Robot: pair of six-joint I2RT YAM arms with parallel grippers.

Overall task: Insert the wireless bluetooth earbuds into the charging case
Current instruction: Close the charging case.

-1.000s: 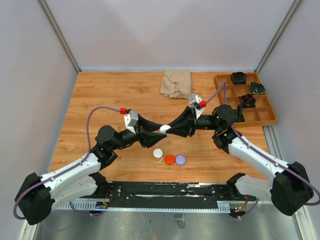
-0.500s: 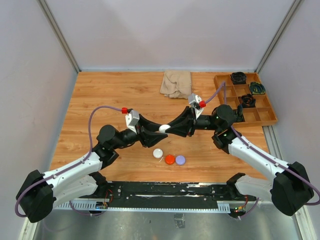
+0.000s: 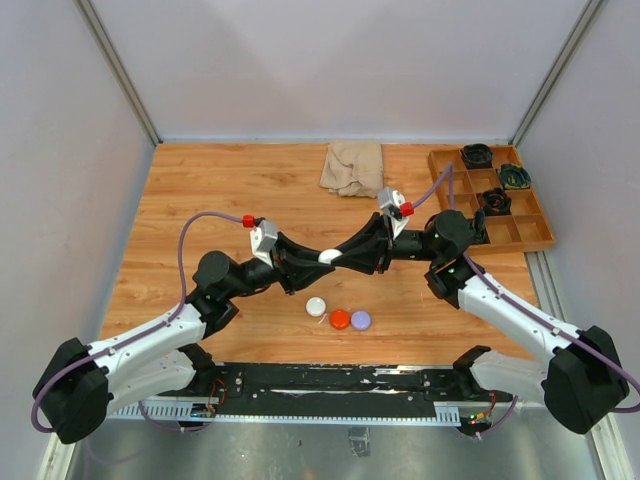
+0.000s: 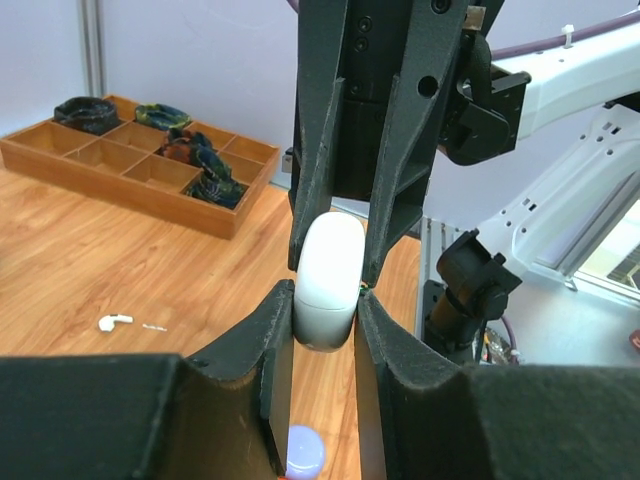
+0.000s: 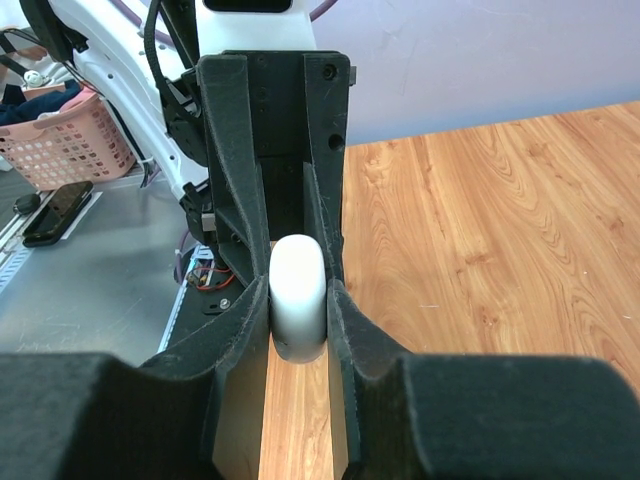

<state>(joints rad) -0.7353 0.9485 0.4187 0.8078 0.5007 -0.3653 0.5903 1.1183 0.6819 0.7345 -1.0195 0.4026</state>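
The wooden table (image 3: 200, 180) stood between pale walls. From the top camera we saw a beige cloth (image 3: 352, 166) at its far edge and a wooden tray (image 3: 517, 228) with compartments in the far right corner. Near the front edge lay three round pucks in a row: white puck (image 3: 316, 307), red puck (image 3: 340, 319) and purple puck (image 3: 361, 320). Above them, in the middle of the table, the left gripper (image 3: 318, 262) and the right gripper (image 3: 342, 258) met tip to tip, with the white charging case (image 3: 329, 256) between them.

In the left wrist view the left fingers were closed on the lower end of the case, one pressing on each side. The right fingers came from above and clamped its upper end – so both had hold of it, off the table. One white earbud (image 4: 115, 321) lay alone on the wood at the left, well apart from the case.

In the right wrist view the right fingers squeezed the case narrowly, and the left fingers held its far end. A pink basket (image 5: 70, 150) stood behind – beyond the table.
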